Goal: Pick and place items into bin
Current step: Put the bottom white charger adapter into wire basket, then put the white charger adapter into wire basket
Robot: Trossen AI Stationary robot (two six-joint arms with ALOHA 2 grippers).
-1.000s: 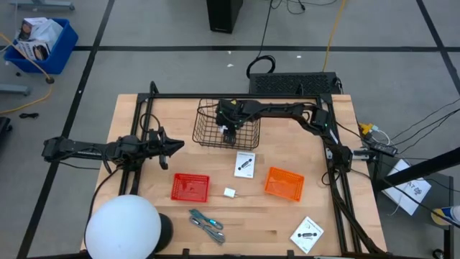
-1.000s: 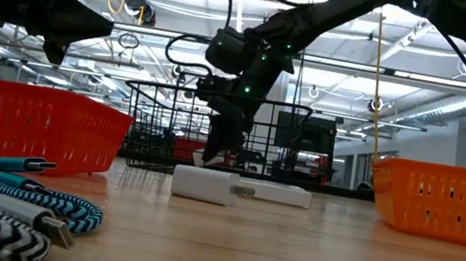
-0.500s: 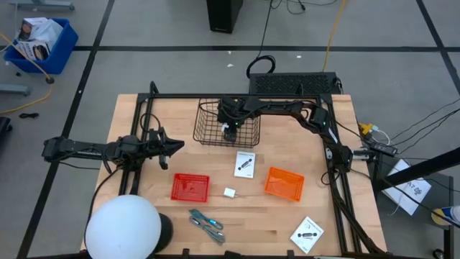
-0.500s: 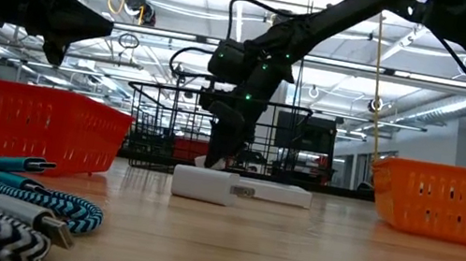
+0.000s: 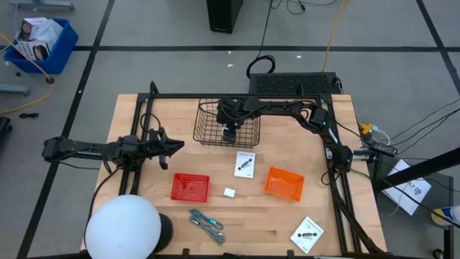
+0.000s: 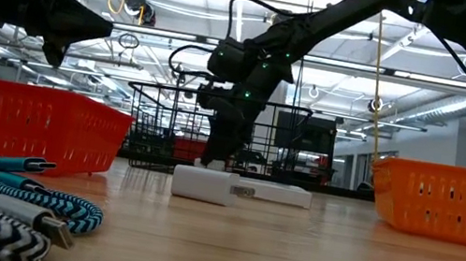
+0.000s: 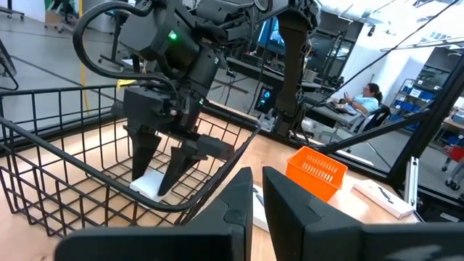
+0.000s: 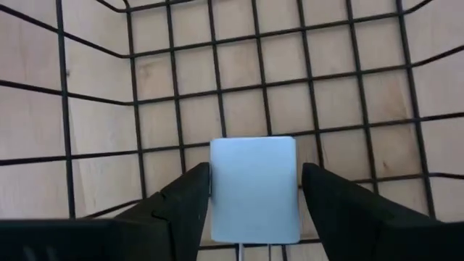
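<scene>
Black wire forms the bin [image 5: 218, 124] at the table's far middle; note that the right gripper [image 5: 228, 132] reaches down inside it, close to the near wall, with open mesh floor beyond. Its fingers [image 8: 187, 205] stand spread on either side of a white cube [image 8: 254, 188] that rests on the bin floor; in the right wrist view a thin gap shows at each side. You see the second white cube [image 5: 230, 193] on open wood between the red basket [image 5: 190, 187] and the orange basket [image 5: 283, 182], one card [image 5: 244, 164] just near of the bin, another card [image 5: 307, 234] by the near right edge, and the braided cables [image 5: 206, 223] near the front edge. The left gripper [image 5: 175, 146] hovers left of the bin, fingers pressed together. Compared with one second ago, the right gripper's fingers have parted wider and the arm sits slightly farther into the bin.
</scene>
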